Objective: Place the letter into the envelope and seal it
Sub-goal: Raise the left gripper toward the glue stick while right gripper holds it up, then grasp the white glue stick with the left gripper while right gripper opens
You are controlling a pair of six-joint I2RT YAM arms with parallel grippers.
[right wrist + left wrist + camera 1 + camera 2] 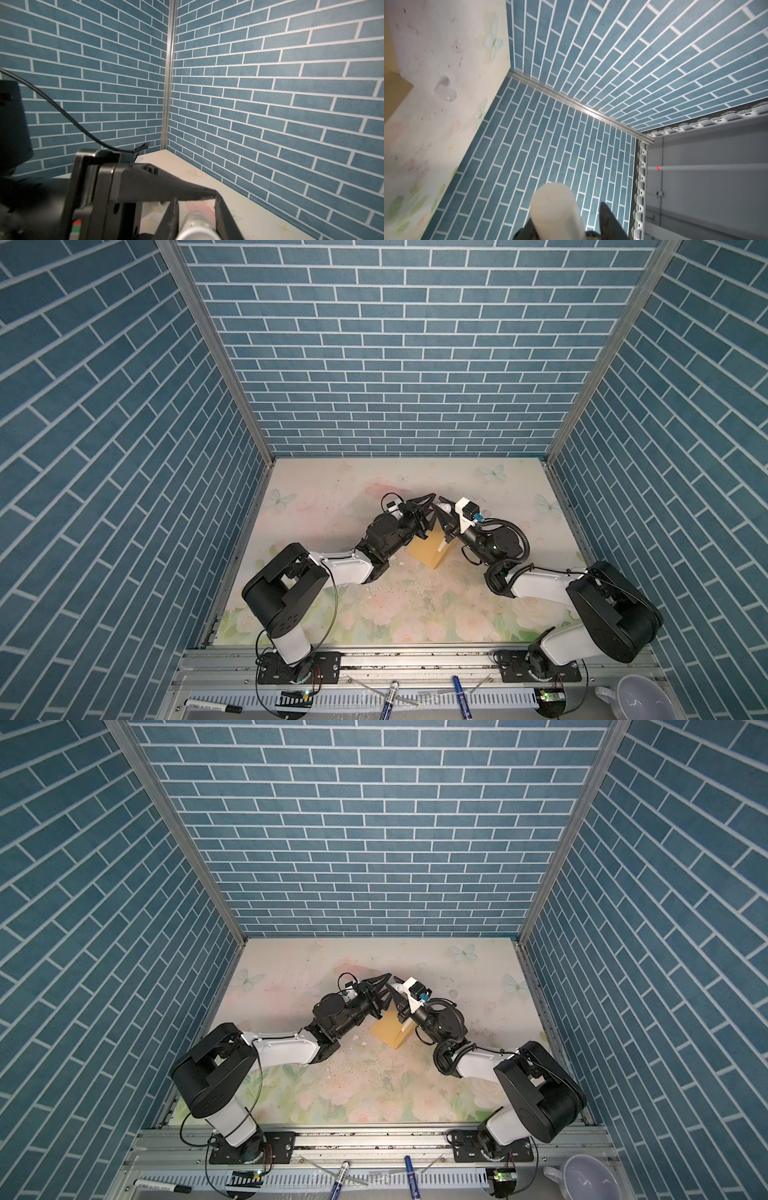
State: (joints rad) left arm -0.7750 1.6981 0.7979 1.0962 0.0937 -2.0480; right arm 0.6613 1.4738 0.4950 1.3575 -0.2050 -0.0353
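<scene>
The tan envelope (428,551) (390,1032) lies flat mid-table in both top views; a corner of the envelope (394,83) shows in the left wrist view. Both grippers meet high above it. My right gripper (440,512) (196,220) is shut on a white tube (195,226) (444,508). My left gripper (432,506) (571,224) faces it with its jaws around the tube's end (555,209). One left finger (609,222) still stands apart from the tube. The letter is hidden.
A small clear object (444,91) lies on the floral table (332,497) beyond the envelope. Paper scraps (401,562) lie near the envelope. Blue brick walls close three sides. Markers (388,701) and a white cup (636,697) sit at the front rail.
</scene>
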